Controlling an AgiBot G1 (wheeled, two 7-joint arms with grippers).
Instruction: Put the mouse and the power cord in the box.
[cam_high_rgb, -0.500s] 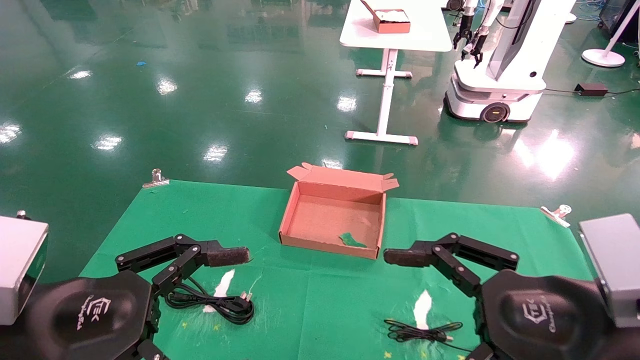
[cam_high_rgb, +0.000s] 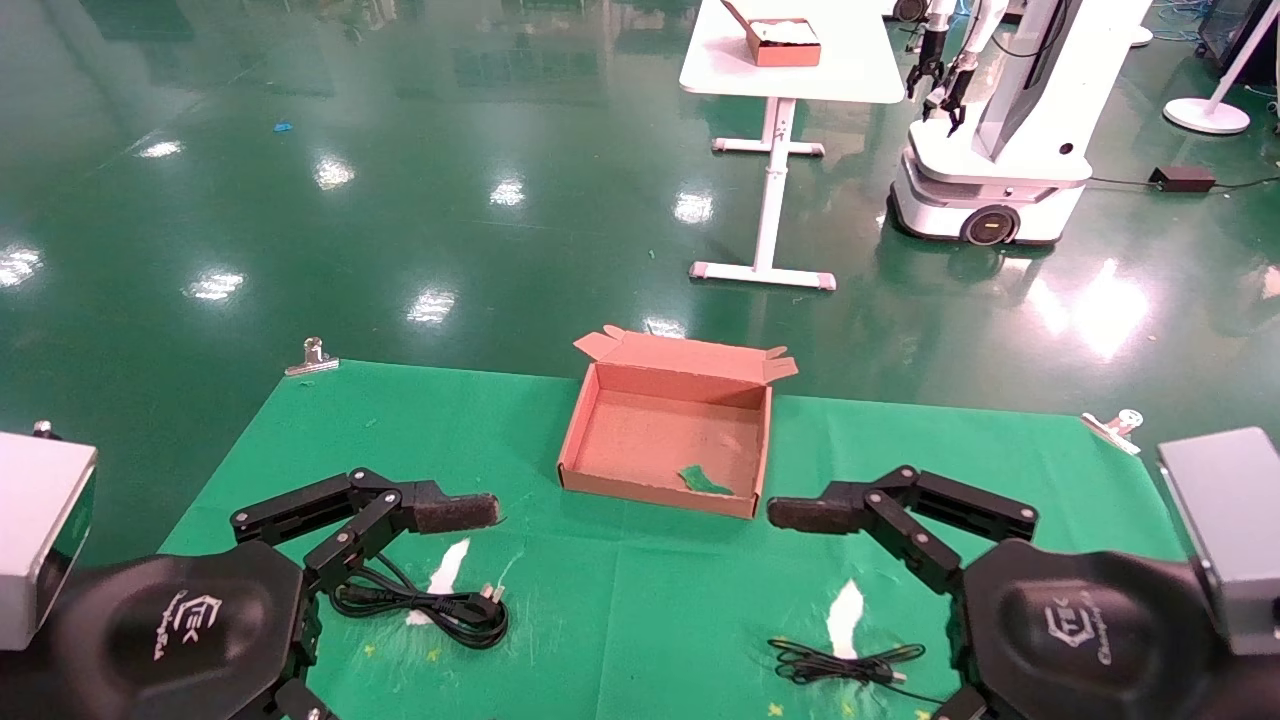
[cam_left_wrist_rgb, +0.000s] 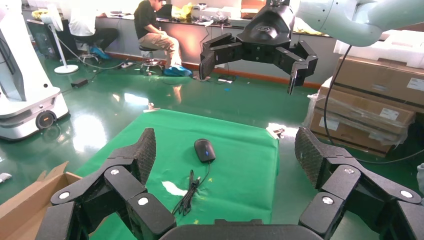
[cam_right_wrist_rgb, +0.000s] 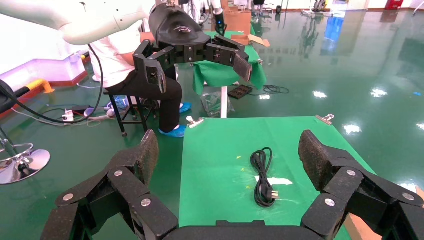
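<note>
White embossed lettering, not clearly readable, marks each black wrist housing at the lower corners of the head view. The left gripper (cam_left_wrist_rgb: 225, 155) and right gripper (cam_right_wrist_rgb: 227, 150) both hover with fingers spread wide, holding nothing. The power cord (cam_high_rgb: 425, 600) lies coiled at lower left, the mouse (cam_left_wrist_rgb: 204, 149) with its thin cable at lower right, the open box (cam_high_rgb: 590, 440) at center on the green cloth (cam_high_rgb: 620, 600). Behind stand a white table (cam_high_rgb: 790, 60) and another robot (cam_high_rgb: 1000, 130) on glossy green floor (cam_high_rgb: 400, 150).
</note>
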